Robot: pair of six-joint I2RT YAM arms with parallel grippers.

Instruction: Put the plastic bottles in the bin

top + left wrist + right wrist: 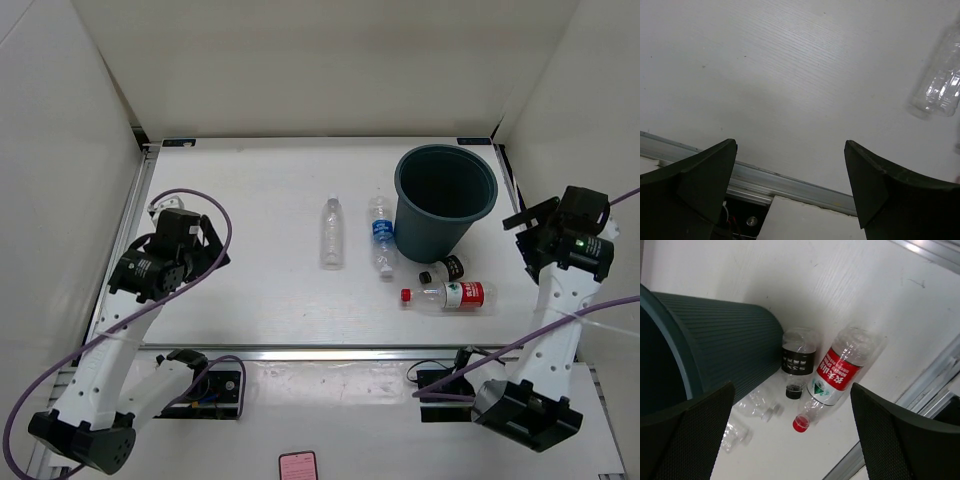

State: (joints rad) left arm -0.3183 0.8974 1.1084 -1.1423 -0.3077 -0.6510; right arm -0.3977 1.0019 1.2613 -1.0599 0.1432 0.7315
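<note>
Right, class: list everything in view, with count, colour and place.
table: one, white
bin: one, teal-grey, upright, far right
clear bottle: one, unlabelled, lying mid-table
blue bottle: one, blue label, lying left of bin
dark bottle: one, black cap, lying before bin
red bottle: one, red label and cap, lying nearest right arm
pink item: one, near edge, centre
left fingers: two, black, open over bare table
right fingers: two, black, open above dark and red bottles

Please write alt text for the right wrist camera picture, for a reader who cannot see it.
A red-labelled bottle and a short dark bottle lie side by side on a white table, beside a ribbed teal bin. The open right claw frames the view.
</note>
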